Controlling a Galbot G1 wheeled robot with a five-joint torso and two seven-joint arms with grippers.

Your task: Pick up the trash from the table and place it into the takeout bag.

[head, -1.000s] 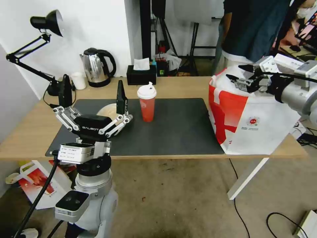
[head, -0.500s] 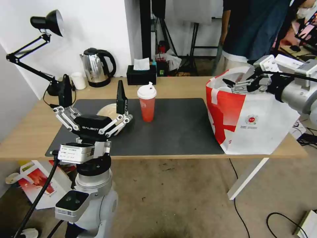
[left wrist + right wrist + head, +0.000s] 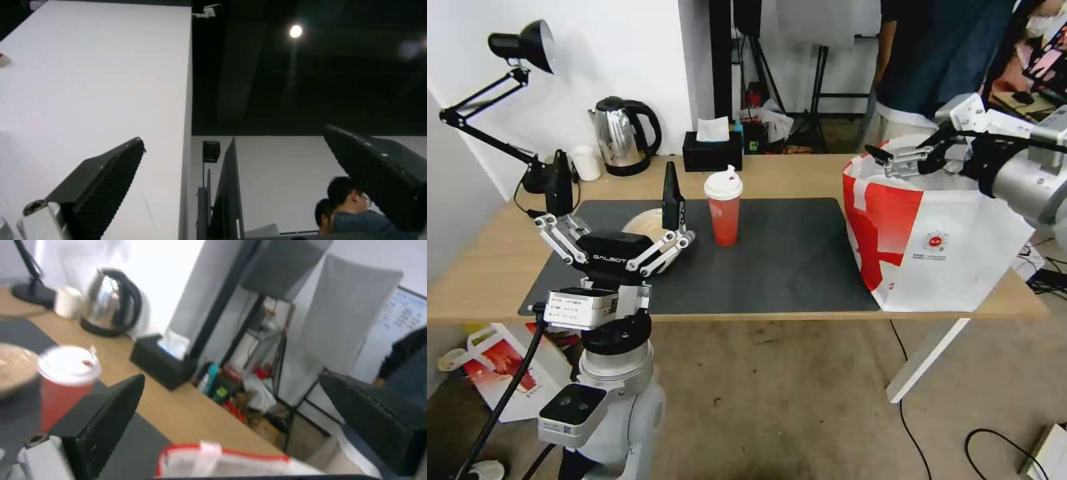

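The tall red cup [image 3: 724, 210] with its white lid stands upright on the table's [image 3: 800, 175] black mat. The shallow beige bowl [image 3: 642, 222] lies on the mat to its left, partly hidden behind my left gripper [image 3: 617, 190]. That gripper points upward in front of the table edge, open and holding nothing. The red-and-white takeout bag [image 3: 940, 247] stands on the right end of the table. Over the bag's near-left rim hovers my right gripper [image 3: 904, 150], open and empty. In the right wrist view its fingers [image 3: 102, 410] frame the bag's rim [image 3: 222, 456], with the red cup partly behind the left finger.
A kettle [image 3: 624, 133], a small white cup [image 3: 586, 162], a black tissue box [image 3: 712, 150] and a desk lamp [image 3: 520, 47] line the table's back edge. A person stands behind the bag. A smaller printed bag [image 3: 500, 367] lies on the floor at left.
My right gripper dipped into the bag's mouth, then rose and shifted slightly left. The bag's top has spread open. The left arm, cup and bowl have not moved.
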